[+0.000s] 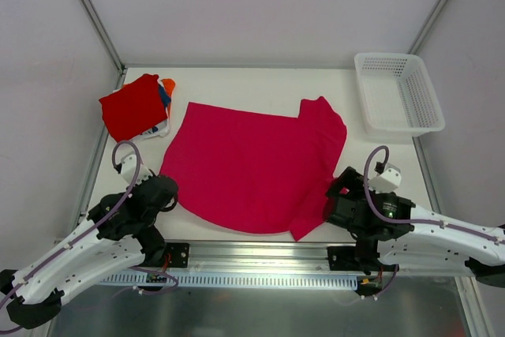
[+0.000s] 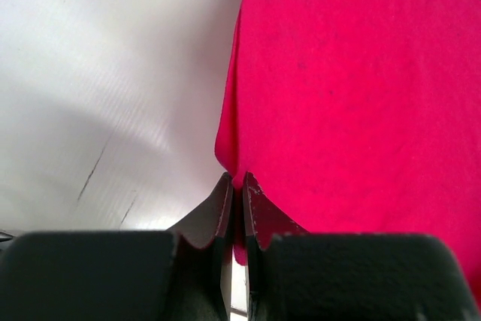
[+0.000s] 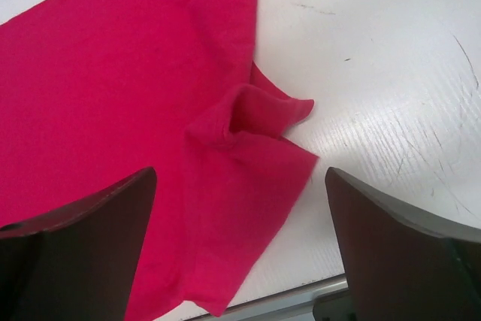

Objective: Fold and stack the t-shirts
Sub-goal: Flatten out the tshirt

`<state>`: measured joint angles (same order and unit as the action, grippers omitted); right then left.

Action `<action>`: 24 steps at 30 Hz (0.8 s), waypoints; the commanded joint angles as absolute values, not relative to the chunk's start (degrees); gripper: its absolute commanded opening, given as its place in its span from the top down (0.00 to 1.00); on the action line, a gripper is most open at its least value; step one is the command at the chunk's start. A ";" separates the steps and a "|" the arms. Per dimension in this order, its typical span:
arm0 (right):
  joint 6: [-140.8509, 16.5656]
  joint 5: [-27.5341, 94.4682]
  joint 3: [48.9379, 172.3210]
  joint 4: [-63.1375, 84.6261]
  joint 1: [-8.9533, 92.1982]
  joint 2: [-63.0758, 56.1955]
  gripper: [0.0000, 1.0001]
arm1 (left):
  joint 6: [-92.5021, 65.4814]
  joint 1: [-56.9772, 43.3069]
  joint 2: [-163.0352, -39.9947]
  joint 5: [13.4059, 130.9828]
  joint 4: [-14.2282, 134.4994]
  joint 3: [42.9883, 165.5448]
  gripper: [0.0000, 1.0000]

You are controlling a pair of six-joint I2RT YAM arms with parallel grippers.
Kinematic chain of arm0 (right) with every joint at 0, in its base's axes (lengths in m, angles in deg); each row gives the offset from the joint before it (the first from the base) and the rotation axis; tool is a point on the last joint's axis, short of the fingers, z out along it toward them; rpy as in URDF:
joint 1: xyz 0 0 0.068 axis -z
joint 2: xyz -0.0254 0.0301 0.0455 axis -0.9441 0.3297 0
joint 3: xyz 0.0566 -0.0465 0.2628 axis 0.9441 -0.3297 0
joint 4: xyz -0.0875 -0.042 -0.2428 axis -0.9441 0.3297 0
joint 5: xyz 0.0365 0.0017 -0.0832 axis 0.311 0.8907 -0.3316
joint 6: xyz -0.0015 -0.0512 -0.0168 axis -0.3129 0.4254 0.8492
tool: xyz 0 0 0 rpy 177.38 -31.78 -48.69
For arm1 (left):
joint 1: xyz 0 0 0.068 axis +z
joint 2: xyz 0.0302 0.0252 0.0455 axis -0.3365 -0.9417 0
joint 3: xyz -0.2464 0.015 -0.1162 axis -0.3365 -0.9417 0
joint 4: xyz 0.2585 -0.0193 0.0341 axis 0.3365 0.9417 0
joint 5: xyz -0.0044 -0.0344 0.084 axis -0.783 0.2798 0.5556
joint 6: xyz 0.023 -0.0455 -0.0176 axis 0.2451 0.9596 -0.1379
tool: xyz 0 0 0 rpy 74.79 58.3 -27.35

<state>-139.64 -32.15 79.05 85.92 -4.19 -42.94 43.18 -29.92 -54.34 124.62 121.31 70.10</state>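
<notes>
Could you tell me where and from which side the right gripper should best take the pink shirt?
Probably its sleeve, approached from the near table edge. The pink shirt lies flat there except for a raised pucker that offers something to pinch, directly under the open right gripper. The left gripper grips the opposite hem.

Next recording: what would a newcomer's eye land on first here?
The magenta-pink t-shirt spread across the middle of the table, its left edge pinched in the shut left gripper while the right gripper hangs open over a crumpled sleeve. Then the red-topped folded stack at the far left corner.
</notes>
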 commanded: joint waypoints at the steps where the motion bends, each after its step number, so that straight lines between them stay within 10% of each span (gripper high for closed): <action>1: -137.95 -33.85 81.22 104.98 -3.69 -43.56 0.01 | 42.67 -30.35 -54.94 127.74 123.24 72.17 0.96; 6: -134.96 -33.41 84.73 104.98 -3.69 -41.81 0.01 | 42.24 -30.35 -53.18 128.00 123.41 72.53 0.01; 18: -128.35 -16.81 74.14 72.22 -9.22 -29.77 0.01 | 42.06 -30.35 -50.90 123.96 123.32 72.09 0.01; 24: -134.77 -11.26 64.53 58.75 -13.62 -27.75 0.18 | 40.48 -30.35 -47.64 123.43 123.32 71.39 0.01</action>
